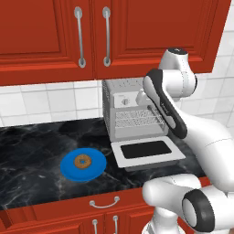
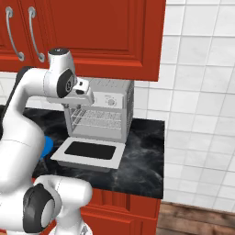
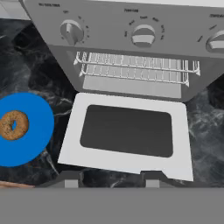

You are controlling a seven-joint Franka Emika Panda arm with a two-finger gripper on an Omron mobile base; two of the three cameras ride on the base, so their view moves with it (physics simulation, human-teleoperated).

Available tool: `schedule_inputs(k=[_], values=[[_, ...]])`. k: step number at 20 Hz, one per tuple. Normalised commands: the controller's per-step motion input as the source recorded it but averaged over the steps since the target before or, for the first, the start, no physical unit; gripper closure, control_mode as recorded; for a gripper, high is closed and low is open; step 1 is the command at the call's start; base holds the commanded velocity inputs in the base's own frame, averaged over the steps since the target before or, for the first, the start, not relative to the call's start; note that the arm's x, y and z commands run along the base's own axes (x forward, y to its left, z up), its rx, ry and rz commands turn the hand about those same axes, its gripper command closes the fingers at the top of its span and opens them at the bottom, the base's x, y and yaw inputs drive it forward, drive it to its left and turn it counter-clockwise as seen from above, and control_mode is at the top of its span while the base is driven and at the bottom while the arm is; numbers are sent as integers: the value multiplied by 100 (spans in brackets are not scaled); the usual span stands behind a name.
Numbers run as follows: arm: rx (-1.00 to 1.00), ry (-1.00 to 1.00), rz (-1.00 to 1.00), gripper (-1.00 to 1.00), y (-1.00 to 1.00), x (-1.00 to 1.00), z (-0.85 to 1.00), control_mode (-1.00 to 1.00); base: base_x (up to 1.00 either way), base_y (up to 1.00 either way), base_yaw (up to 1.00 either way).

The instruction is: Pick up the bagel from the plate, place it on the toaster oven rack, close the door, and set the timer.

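Bagel (image 3: 13,125) sits on plate (image 3: 30,131); door (image 3: 127,135) lies open; rack (image 3: 135,68) bare; gripper (image 3: 109,177) wide, holding nothing.

The door (image 3: 131,135) lies folded flat onto the bench (image 1: 32,151), leaving the oven mouth open straight to the toaster oven rack (image 3: 135,68). In the left base view's centre, the plate (image 1: 83,165) sits left of the door with bare bench around it. Red cabinets (image 1: 68,32) overhang the upper frame.

We see a speckled golden-brown ring bagel (image 3: 13,125), flat bright blue round plate (image 3: 38,114), black white-veined marble counter (image 1: 32,151), glossy red wooden cabinets (image 1: 41,32), grey-framed dark-glass door (image 3: 127,131)
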Motion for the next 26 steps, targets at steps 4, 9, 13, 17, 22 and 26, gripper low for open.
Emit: schedule_inputs(k=[4,9,13,17,22,26], values=[[3,0,0,-100,-5,-11,0,-100,0,0,0],[20,0,0,-100,-32,-25,0,-100,0,0,0],[28,-4,0,-100,-43,-15,-7,-100,0,0,0],[28,-12,0,-100,-37,-8,-21,-100,0,0,0],[24,-24,0,-100,-28,-3,-29,-100,0,0,0],[17,-25,0,-100,-14,0,-33,-100,0,0,0]])
